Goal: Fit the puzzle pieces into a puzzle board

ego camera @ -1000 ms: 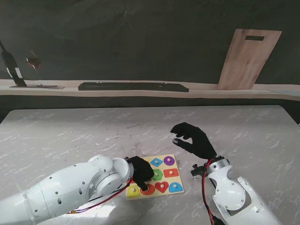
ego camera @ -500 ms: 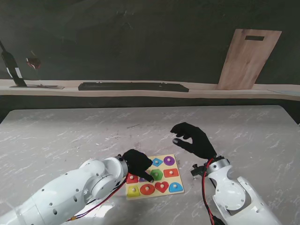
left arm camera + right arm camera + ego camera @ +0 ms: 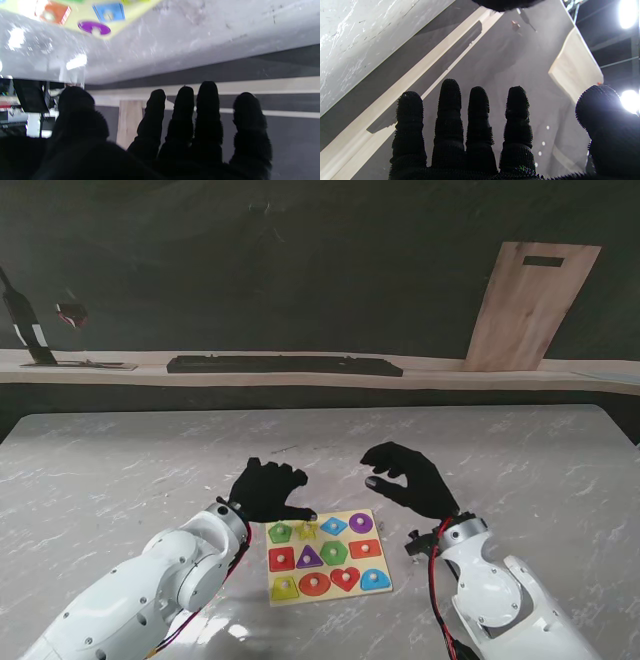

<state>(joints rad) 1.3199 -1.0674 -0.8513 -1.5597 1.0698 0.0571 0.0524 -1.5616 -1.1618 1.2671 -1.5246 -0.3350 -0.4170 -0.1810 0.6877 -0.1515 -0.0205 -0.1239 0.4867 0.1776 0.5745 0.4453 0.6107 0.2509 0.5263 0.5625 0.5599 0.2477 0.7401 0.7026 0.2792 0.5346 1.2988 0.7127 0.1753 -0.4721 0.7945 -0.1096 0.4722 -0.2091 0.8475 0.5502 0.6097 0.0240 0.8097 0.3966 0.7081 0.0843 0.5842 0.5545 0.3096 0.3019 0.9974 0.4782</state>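
Observation:
The yellow puzzle board [image 3: 390, 568] lies flat on the marble table near me, every slot filled with a coloured shape piece. My left hand [image 3: 267, 490] hovers just beyond the board's far left corner, fingers spread and holding nothing. My right hand [image 3: 410, 480] floats above the table past the board's far right corner, fingers apart and slightly curled, empty. In the left wrist view a corner of the board [image 3: 130, 18] shows with a purple round piece [image 3: 93, 27], a blue piece [image 3: 109, 12] and an orange-red piece [image 3: 55, 13]. The right wrist view shows spread fingers [image 3: 450, 117].
A long shelf runs behind the table with a dark flat bar [image 3: 285, 365] on it. A wooden cutting board [image 3: 530, 305] leans against the back wall at the right. A dark bottle [image 3: 25, 325] sits at the far left.
My left hand has lifted off the board's far left pieces and drawn away to its far left corner, uncovering the whole board. The right hand barely moved.

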